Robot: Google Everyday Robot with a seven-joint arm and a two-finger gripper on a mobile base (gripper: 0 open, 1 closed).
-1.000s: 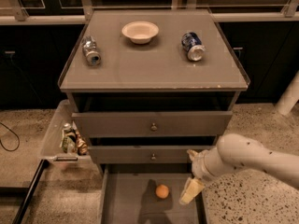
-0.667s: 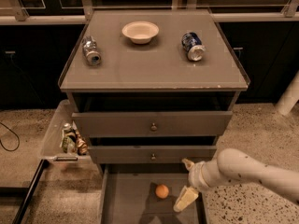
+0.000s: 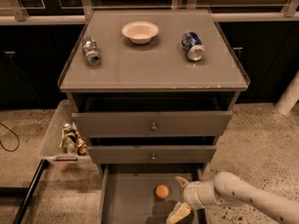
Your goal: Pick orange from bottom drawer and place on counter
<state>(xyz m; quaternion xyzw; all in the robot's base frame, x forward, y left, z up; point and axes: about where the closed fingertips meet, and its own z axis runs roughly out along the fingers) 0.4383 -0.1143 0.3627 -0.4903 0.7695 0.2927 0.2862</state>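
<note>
The orange (image 3: 162, 191) lies on the flat floor of the open bottom drawer (image 3: 126, 202), right of its middle. My gripper (image 3: 180, 197) hangs over the drawer's right part, just right of the orange and apart from it. Its two cream fingers (image 3: 179, 213) are spread open and hold nothing. The white arm reaches in from the lower right. The counter (image 3: 149, 66) is the grey-brown cabinet top above the three drawers.
On the counter lie a cream bowl (image 3: 140, 31), a silver can (image 3: 91, 51) on its side and a blue can (image 3: 193, 45) on its side. Two knobbed drawers (image 3: 152, 123) stand slightly open. A clear side tray (image 3: 55, 139) with small items hangs at the left.
My gripper has moved left and down, from beside the drawer's right edge to over the drawer near the orange. The orange has not moved.
</note>
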